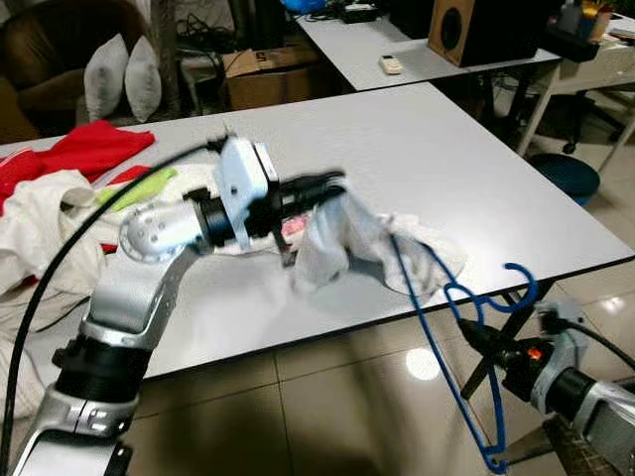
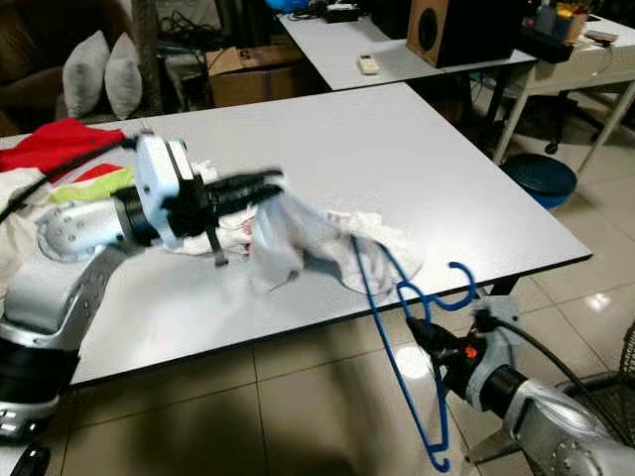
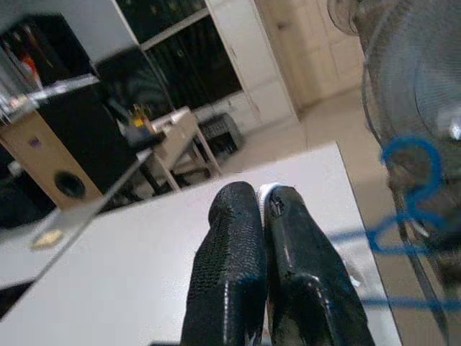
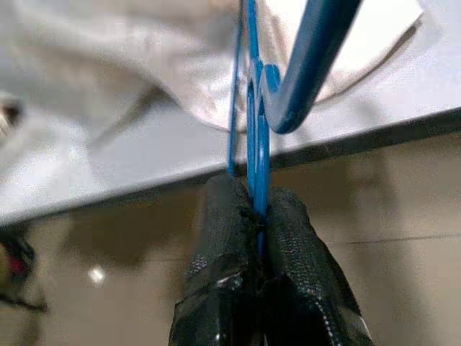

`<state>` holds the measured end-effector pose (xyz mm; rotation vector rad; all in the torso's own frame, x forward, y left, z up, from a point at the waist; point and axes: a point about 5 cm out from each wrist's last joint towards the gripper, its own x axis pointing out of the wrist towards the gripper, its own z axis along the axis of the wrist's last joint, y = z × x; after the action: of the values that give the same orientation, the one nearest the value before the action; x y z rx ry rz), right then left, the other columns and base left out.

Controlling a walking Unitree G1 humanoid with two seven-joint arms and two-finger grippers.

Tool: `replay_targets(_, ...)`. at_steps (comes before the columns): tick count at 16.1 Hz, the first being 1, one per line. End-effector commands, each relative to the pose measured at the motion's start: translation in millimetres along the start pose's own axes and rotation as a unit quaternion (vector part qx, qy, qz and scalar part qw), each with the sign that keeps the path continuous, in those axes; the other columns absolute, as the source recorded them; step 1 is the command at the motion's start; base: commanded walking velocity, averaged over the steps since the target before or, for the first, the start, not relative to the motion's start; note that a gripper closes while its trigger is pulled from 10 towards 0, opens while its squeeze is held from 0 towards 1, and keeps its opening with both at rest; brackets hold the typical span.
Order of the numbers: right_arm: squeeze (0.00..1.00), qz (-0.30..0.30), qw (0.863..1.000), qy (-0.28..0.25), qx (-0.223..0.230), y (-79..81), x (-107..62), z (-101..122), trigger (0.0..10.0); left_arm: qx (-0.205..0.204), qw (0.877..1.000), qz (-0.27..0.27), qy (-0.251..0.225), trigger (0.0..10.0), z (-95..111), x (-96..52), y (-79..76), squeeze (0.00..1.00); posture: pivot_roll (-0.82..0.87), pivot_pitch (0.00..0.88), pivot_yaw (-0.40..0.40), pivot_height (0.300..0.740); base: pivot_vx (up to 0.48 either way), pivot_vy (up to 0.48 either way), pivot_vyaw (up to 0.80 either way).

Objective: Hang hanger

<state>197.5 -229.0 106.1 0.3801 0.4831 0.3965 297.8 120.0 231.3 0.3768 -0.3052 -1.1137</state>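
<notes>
- Left gripper [image 1: 332,185] reaches level over the bench [image 1: 427,159] — jaws pinched on a white cloth [image 1: 342,243] near the front edge.
- Right gripper [image 1: 466,332], just off the bench's front edge, points up — jaws clamped on the blue hanger [image 1: 442,342], partly inside the cloth.
- No readable writing.

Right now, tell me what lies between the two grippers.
In the left eye view, the white garment held by the left gripper drapes toward the blue hanger pinched by the right gripper.

the left gripper [image 1: 332,188] was motion-blurred at centre frame. the blue hanger [image 1: 466,347] had its upper arm hidden under the white garment [image 1: 342,238]. the red cloth [image 1: 84,149] was cut off at the left edge.
</notes>
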Motion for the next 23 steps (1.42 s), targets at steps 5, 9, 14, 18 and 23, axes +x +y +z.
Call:
replay_targets(5, 0.0, 0.013, 0.988, -0.054, 0.147, 12.2, 16.7, 2.8, 10.0, 0.038, 0.996, -0.042, 0.062, 0.0, -21.4, 10.6, -20.6, 0.0, -0.31, 0.0, 0.046, 0.74, 0.0, 0.0, 0.0)
replay_targets(9, 0.0, -0.016, 0.945, -0.18, 0.274, 18.6, 61.3, 38.7, 10.0, 0.036, 0.993, -0.061, 0.098, 0.0, -50.7, 12.5, -37.0, 0.0, -0.32, 0.0, 0.074, 0.74, 0.0, 0.0, 0.0)
replay_targets(14, 0.0, 0.014, 0.88, -0.233, 0.414, 44.5, 119.3, 81.8, 10.0, 0.029, 0.99, -0.081, 0.115, 0.0, -64.1, 10.0, -43.9, 0.0, -0.27, 0.0, 0.087, 0.74, 0.0, 0.0, 0.0)
replay_targets(18, 0.0, -0.002, 0.87, -0.233, 0.433, 50.1, 137.2, 87.6, 10.0, -0.012, 0.995, -0.073, 0.064, 0.0, -52.3, 17.3, -47.3, 0.0, -0.25, 0.0, 0.074, 0.74, 0.0, 0.0, 0.0)
replay_targets(23, 0.0, -0.048, 0.834, -0.258, 0.486, 42.3, 153.0, 91.6, 10.0, -0.086, 0.994, -0.074, 0.01, 0.0, -34.7, 18.2, -42.6, 0.0, -0.23, 0.0, 0.071, 0.74, 0.0, 0.0, 0.0)
